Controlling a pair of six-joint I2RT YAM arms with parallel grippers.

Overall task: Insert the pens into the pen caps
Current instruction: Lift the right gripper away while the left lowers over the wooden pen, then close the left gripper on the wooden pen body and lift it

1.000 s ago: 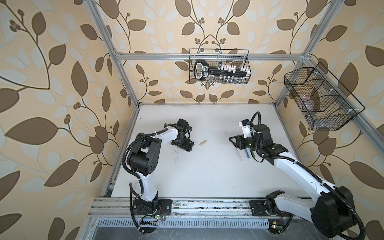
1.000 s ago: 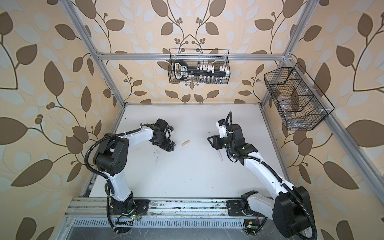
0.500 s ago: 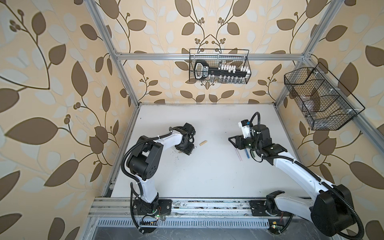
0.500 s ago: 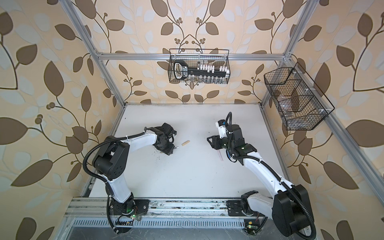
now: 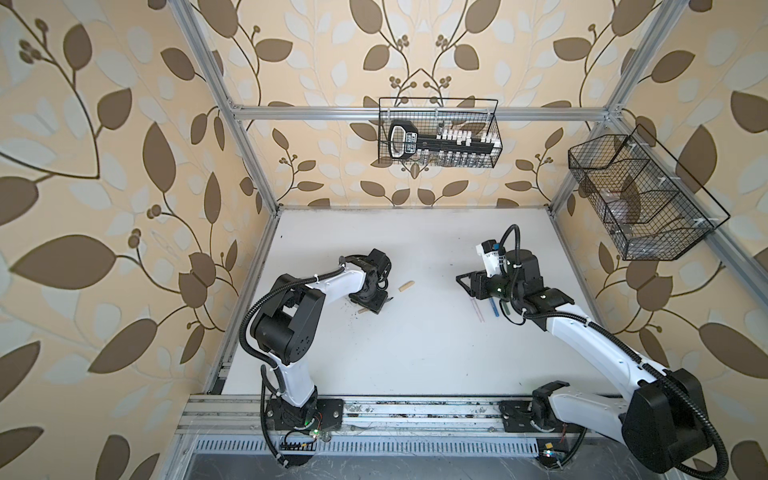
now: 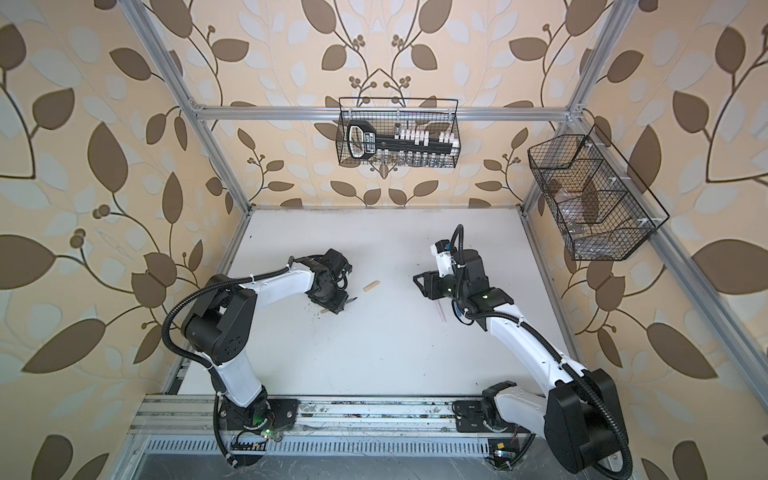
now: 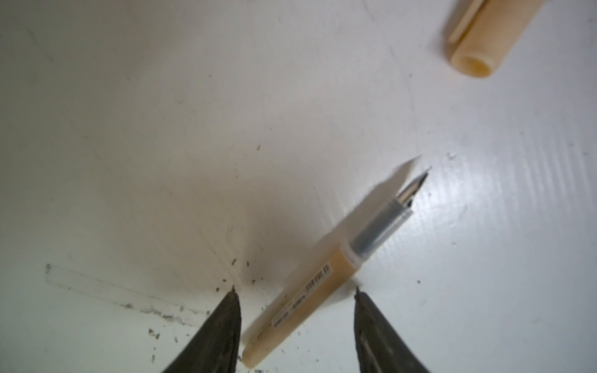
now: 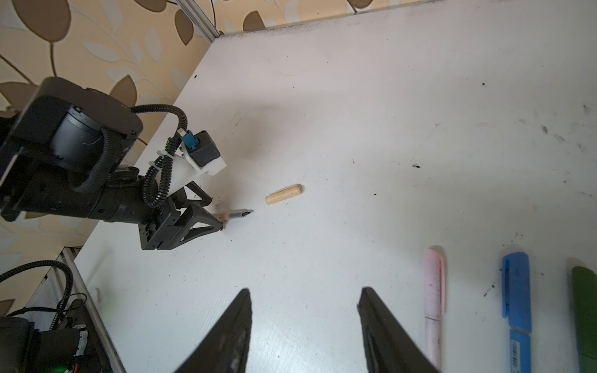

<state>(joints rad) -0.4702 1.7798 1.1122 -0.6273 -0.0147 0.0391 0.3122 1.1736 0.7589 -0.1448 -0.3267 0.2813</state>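
The left pincer (image 7: 294,289) stands low on the white worktop (image 5: 415,353) with its two fingers on either side of one tan pen (image 7: 307,295). The fingers are partly apart, and I cannot tell if they press the pen or only stand around it. This pen lies slanted between them, without cap. Its dark tip points out toward one tan cap (image 7: 478,35), which lies near it but apart from it.

The right pincer (image 8: 305,289) is fairly wide and holds nothing. Just beside it three more pens lie in a row: one pink pen (image 8: 434,290), one blue pen (image 8: 517,290) and one green pen (image 8: 586,306). The pink and the blue have their caps on; the green one is cut by the picture edge.
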